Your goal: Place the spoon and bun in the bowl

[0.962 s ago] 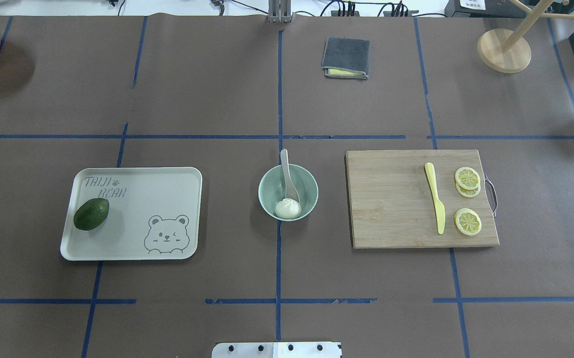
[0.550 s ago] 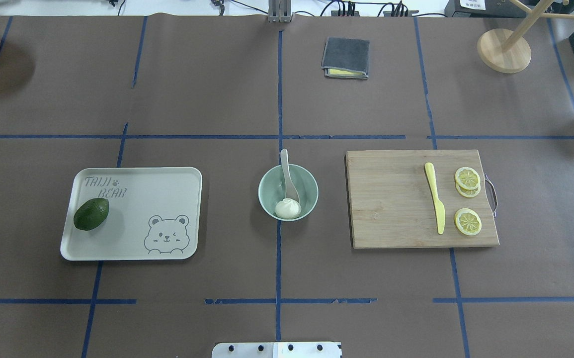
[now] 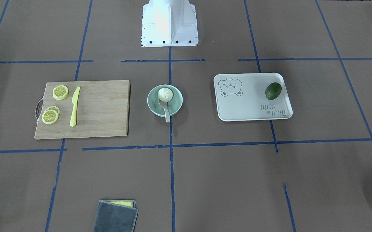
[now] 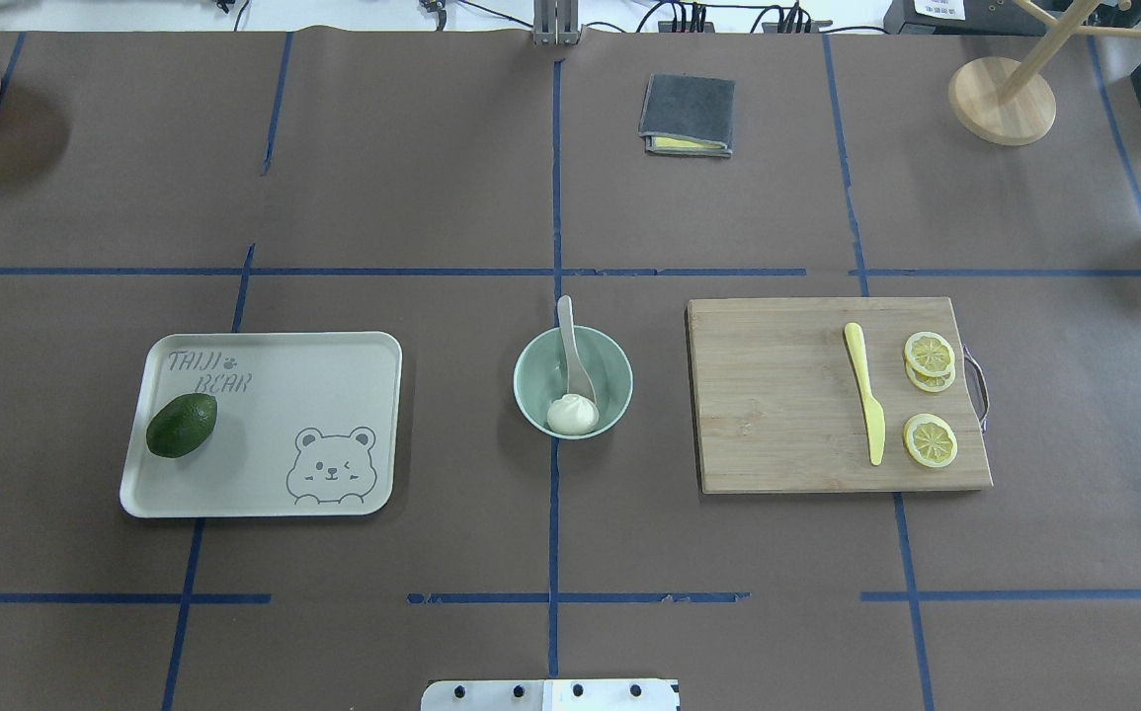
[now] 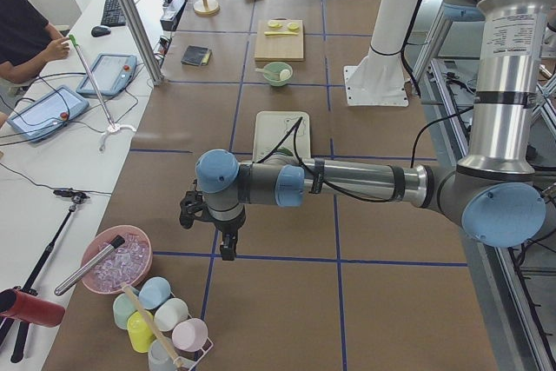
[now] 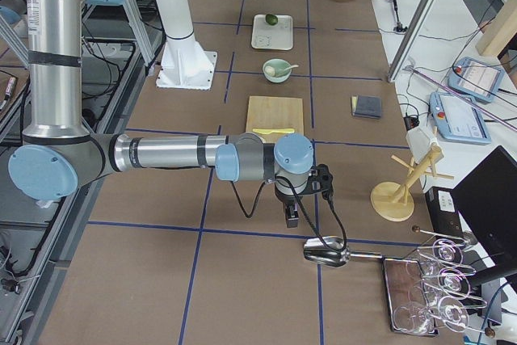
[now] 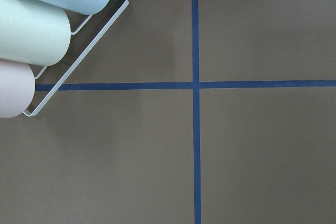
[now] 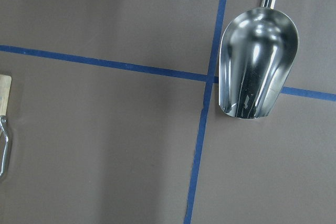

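The mint-green bowl (image 4: 523,380) stands at the table's middle, between tray and cutting board. The white pleated bun (image 4: 571,414) lies inside it on the near side. The pale spoon (image 4: 568,336) rests in the bowl with its scoop beside the bun and its handle over the far rim. All three show in the front-facing view: bowl (image 3: 152,103), bun (image 3: 165,94), spoon (image 3: 166,112). My left gripper (image 5: 224,245) hangs over the table's left end, far from the bowl. My right gripper (image 6: 292,217) hangs over the right end. I cannot tell whether either is open or shut.
A white bear tray (image 4: 333,395) holds an avocado (image 4: 181,425). A wooden cutting board (image 4: 777,395) carries a yellow knife (image 4: 866,405) and lemon slices (image 4: 929,353). A folded grey cloth (image 4: 688,114) lies at the back. A metal scoop (image 8: 257,66) and a cup rack (image 7: 47,30) sit at the ends.
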Controlling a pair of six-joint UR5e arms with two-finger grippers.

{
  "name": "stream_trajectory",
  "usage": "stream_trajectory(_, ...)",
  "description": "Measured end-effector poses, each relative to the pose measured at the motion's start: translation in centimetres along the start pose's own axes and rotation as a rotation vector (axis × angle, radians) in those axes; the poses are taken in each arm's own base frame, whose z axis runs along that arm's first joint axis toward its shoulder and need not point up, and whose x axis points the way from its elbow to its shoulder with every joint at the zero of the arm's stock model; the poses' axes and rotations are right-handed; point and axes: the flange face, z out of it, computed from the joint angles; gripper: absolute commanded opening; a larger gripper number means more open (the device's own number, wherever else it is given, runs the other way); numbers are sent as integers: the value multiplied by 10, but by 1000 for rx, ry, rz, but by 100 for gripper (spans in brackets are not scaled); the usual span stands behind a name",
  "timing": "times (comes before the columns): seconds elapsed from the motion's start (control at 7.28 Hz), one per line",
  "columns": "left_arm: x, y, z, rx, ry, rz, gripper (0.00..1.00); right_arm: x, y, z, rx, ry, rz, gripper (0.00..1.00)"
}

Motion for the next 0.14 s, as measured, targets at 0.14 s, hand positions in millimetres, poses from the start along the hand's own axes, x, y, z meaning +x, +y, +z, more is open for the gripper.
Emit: stream_trajectory(0.14,0,0,0,0,0,0,100,-1,-1,0,1,-1,-1,100)
